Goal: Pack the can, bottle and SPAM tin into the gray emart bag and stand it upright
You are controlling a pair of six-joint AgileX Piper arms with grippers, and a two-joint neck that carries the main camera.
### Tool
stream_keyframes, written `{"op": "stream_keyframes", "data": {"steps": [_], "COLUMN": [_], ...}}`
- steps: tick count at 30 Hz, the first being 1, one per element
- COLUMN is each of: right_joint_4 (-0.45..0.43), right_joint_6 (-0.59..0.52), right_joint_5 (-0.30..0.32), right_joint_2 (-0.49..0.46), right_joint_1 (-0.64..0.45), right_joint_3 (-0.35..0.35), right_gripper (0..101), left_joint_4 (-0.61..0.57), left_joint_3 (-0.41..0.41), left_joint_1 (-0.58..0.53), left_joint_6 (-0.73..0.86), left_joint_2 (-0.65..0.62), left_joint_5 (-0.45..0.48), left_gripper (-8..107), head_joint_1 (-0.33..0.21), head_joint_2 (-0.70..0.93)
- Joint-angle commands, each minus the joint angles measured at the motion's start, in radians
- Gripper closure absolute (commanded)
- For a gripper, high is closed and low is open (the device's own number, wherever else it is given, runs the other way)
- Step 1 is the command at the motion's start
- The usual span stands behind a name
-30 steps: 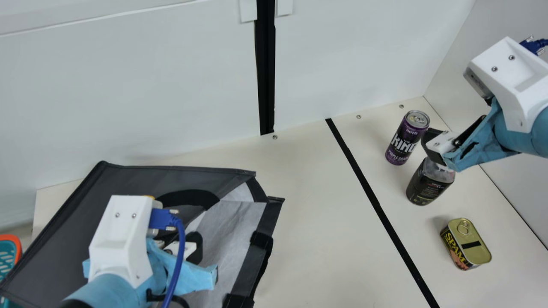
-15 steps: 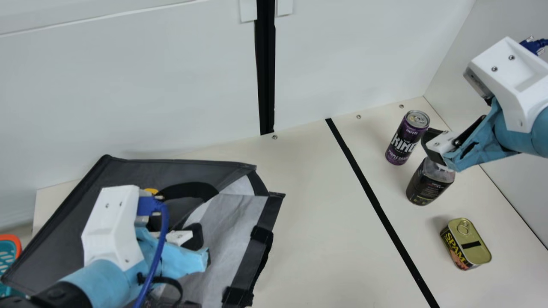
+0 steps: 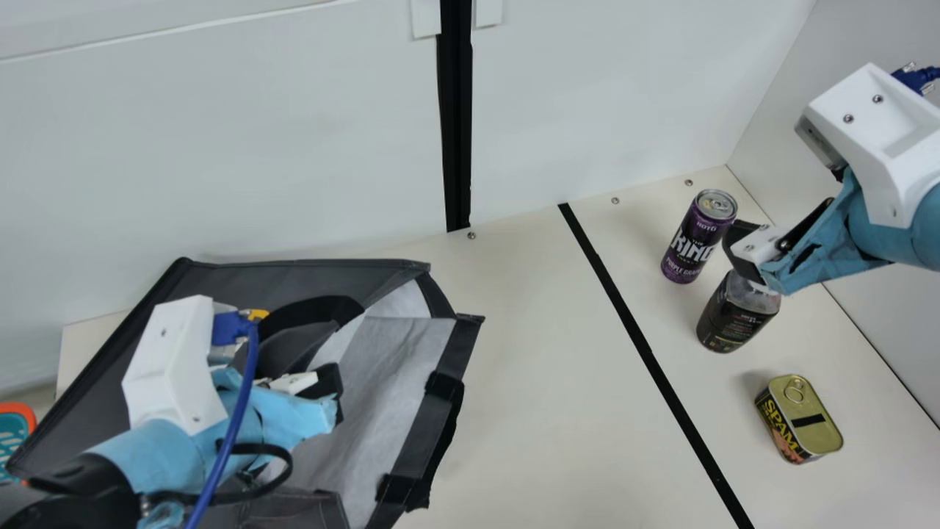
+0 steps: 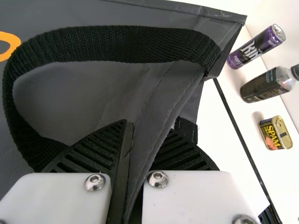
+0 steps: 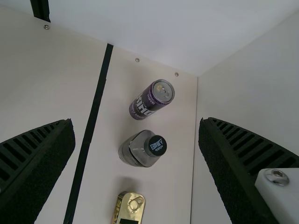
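White wall, cream table, black tape line. Change over the last second: left gripper has gone up and left in main view, and the bag shifted with it, rim higher in view, more of its near side showing. Left is clenched on a fold of bag fabric just beside the strap. Reads as working the mouth open and placing the bag for loading; packing looks not started. Right gripper unmoved, released, spread wide above the bottle, holding nothing. Can and bottle upright, SPAM tin lid up, all on the table past the tape, none shifted. Bag still leans over, so standing it up is left to do. Hard to see: bag's inside beyond the pale lining, so can't say how far the mouth opens at depth. Bag's near end cut off in main view, tin cropped in right wrist view, bottle cap behind right gripper in main. Orange-rimmed item cut off at main's left edge, can't tell what.
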Motion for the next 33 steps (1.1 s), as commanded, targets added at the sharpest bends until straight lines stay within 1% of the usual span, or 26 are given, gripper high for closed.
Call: {"op": "stream_keyframes", "data": {"steps": [1,12,22,33], "right_joint_4": [0.000,0.000,0.000,0.000], "right_joint_6": [0.000,0.000,0.000,0.000], "right_joint_5": [0.000,0.000,0.000,0.000], "right_joint_2": [0.000,0.000,0.000,0.000], "right_joint_1": [0.000,0.000,0.000,0.000], "right_joint_3": [0.000,0.000,0.000,0.000], "right_gripper": [6,6,6,6], "left_joint_4": [-0.024,-0.089,-0.136,-0.137], "left_joint_3": [-0.001,0.004,0.009,0.007], "left_joint_1": [0.010,0.073,0.105,0.107], "left_joint_6": [0.017,0.098,0.148,0.152], "left_joint_2": [0.004,0.022,0.029,0.028], "left_joint_5": [0.000,-0.008,-0.021,-0.021], "left_gripper": [107,107,107,107], "head_joint_1": [-0.023,-0.023,-0.023,-0.023], "head_joint_2": [-0.001,-0.001,-0.001,-0.001]}}
